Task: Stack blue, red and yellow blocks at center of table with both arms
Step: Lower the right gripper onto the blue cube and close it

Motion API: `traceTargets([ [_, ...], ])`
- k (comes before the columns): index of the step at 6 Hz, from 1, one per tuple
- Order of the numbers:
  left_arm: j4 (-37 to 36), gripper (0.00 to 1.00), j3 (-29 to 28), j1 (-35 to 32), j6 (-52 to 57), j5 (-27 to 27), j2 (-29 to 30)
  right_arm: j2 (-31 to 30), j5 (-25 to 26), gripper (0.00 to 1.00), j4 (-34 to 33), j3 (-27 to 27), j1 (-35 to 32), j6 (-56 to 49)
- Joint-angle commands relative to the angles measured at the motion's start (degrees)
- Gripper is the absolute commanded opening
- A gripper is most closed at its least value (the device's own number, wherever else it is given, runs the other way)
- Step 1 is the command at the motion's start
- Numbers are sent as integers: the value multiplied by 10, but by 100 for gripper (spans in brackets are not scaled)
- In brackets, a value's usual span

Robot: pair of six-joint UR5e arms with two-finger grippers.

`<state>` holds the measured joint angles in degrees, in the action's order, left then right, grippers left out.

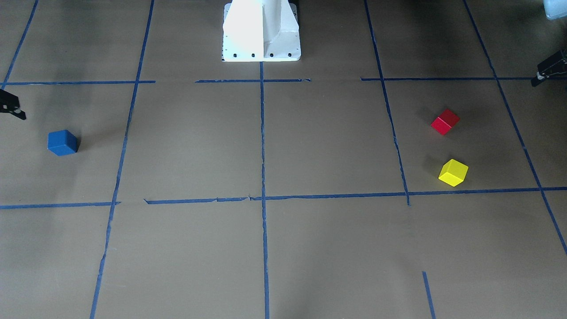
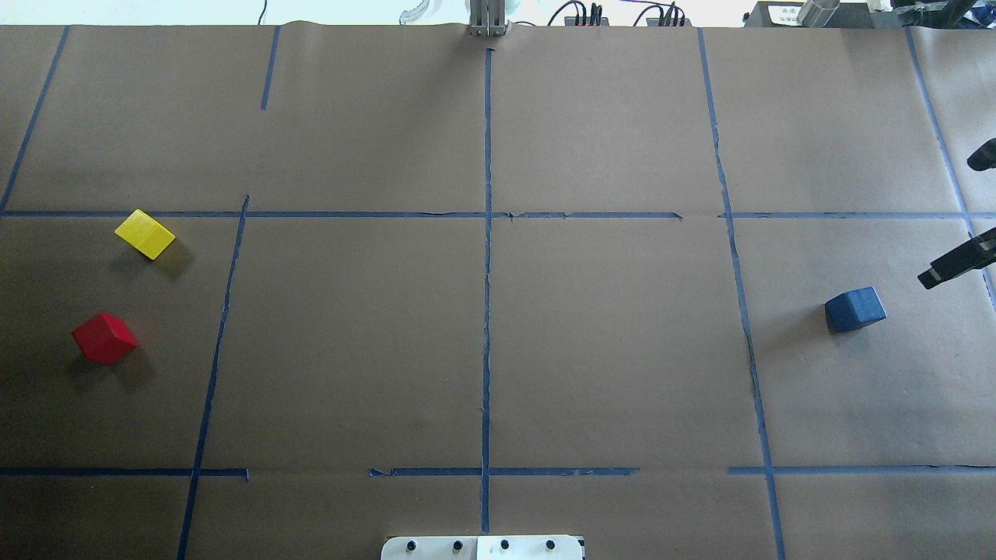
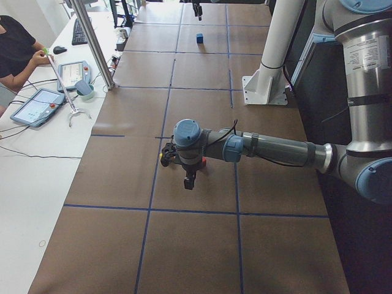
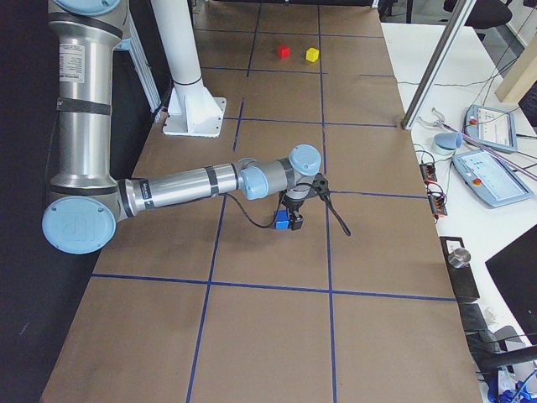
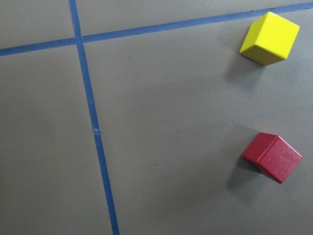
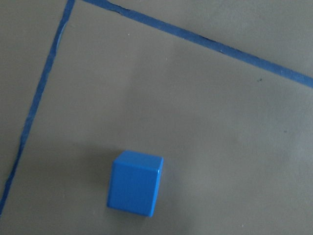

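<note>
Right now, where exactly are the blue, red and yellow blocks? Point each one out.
blue block (image 2: 855, 309), overhead exterior view, middle of the cube.
red block (image 2: 104, 337), overhead exterior view, middle of the cube.
yellow block (image 2: 145, 233), overhead exterior view, middle of the cube.

We see a matt brown papery table (image 2: 622, 350), blue tape (image 2: 487, 311) frayed in places, smooth faintly satin blue block (image 6: 134, 182), red block (image 5: 272, 156), yellow block (image 5: 269, 38), silver metal arm (image 4: 176, 189), glossy caps (image 4: 77, 225)

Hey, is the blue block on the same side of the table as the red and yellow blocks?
No, the overhead view shows the blue block far right, while the red block and yellow block sit far left.
</note>
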<state>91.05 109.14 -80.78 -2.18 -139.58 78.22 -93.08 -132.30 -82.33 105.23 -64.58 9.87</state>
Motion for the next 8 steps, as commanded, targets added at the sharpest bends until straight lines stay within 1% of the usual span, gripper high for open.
traceTargets([
  [1,0,100,5,0,-1,-1,0,14,106,99,69,-21,73,94],
  [2,-1,100,6,0,-1,-1,0,12,104,99,69,-27,76,124],
  [3,-1,100,12,0,-2,-1,0,22,81,99,70,-30,85,188],
  [4,-1,100,15,0,-3,-1,0,23,74,99,70,-30,90,213],
  [6,-2,100,28,0,-4,-1,0,22,75,98,70,-43,104,208],
  [7,-2,100,35,0,-4,-1,0,23,75,95,70,-62,113,205],
  [8,-2,100,42,0,-4,0,0,22,75,94,70,-66,117,204],
])
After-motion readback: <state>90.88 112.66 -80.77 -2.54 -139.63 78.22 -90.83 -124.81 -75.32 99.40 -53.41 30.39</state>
